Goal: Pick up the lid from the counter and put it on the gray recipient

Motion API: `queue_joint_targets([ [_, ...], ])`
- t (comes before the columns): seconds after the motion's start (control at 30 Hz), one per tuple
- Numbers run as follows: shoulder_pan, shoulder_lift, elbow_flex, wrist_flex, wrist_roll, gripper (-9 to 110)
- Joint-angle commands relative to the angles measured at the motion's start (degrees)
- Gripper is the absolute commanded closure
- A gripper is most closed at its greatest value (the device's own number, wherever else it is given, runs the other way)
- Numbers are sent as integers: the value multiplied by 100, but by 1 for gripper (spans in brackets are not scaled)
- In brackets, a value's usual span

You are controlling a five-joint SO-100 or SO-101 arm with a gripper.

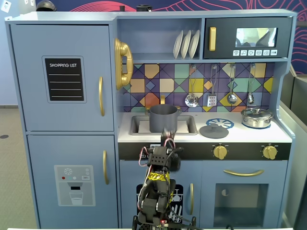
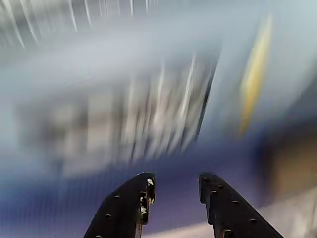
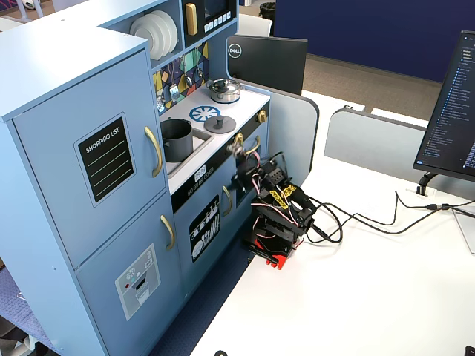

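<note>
We see the lid (image 1: 214, 130) as a round, matte dark-gray dome with a small knob at its center, lying flat on the toy kitchen's counter (image 1: 283, 135), just in front of the blue-and-white burner ring (image 1: 220, 123). In another fixed view the lid (image 3: 220, 123) sits toward the counter's front edge, between the ring (image 3: 203, 113) and the gold knobs (image 3: 261, 116). The gray recipient (image 1: 163, 118), a straight-sided dark pot, stands in the sink (image 1: 188, 125) to the lid's left in that view, open-topped. A shiny steel pot (image 1: 256, 117) stands on the counter's right end.

The gripper (image 2: 176, 187) has its jaws apart and empty in the blurred wrist view. The arm (image 3: 273, 204) stands at the white desk's (image 3: 356, 297) edge beside the kitchen, its gripper (image 3: 237, 149) raised near the counter's front edge, apart from the lid.
</note>
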Motion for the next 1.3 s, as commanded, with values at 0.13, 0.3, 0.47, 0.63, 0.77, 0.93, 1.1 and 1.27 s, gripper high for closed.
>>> queue_joint_targets([
  [0.13, 984, -536, -1213, -1529, -729, 101],
  [0.3, 1336, -1187, -844, -4491, -466, 100],
  [0.47, 1696, -1687, -721, -5678, -70, 88],
  [0.63, 2065, -2224, -563, -6495, 413, 73],
  [0.77, 2180, -2883, -519, -7313, 483, 66],
  [0.93, 2338, -3894, -967, -7901, 299, 65],
  [1.1, 2364, -4623, -1195, -8420, 237, 67],
  [1.27, 2408, -5502, -1670, -8771, 176, 68],
])
